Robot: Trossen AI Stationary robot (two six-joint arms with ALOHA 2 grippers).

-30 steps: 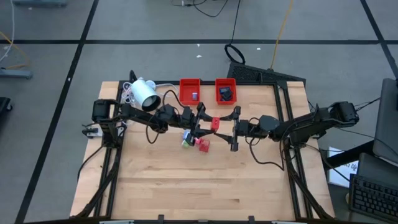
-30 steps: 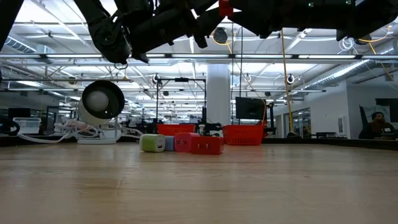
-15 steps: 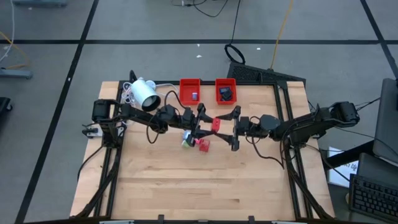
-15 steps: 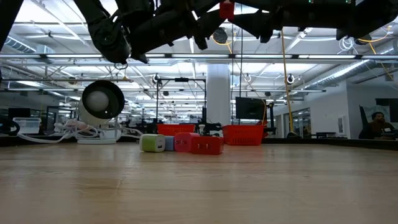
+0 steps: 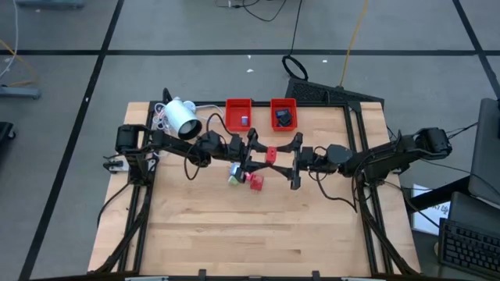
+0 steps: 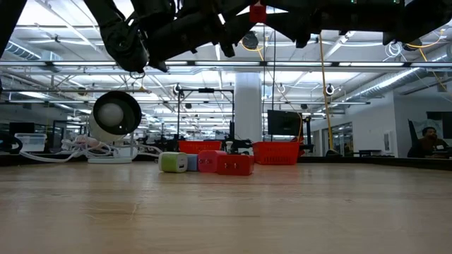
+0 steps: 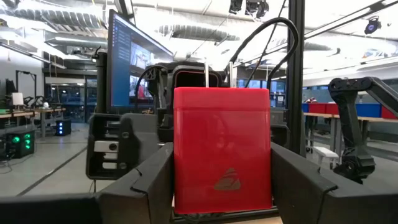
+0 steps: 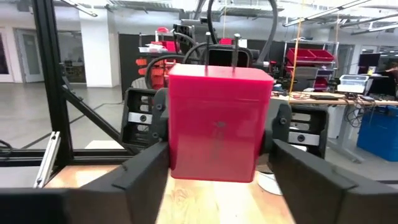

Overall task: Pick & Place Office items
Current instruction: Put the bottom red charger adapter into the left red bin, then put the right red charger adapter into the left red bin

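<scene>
A: Where is the red block (image 5: 271,154) right now?

B: Up in the air over the middle of the table (image 5: 250,226), between the two grippers, which face each other. The left gripper (image 5: 253,152) has its fingers (image 7: 146,180) clamped on the block's sides.

A: And the right gripper (image 5: 295,161)?

B: Its fingers (image 8: 142,169) flank the same block from the other end. Whether they press on it or stand just off it, I cannot tell.

A: The other office items?

B: A cluster (image 5: 246,176) lies on the table below the grippers: a green piece (image 6: 171,163), a pink-red one (image 6: 207,161) and a red one (image 6: 234,164), touching side by side. At the far edge sit two red trays (image 5: 238,112), the left with a small piece inside, the right with a few dark ones.
</scene>
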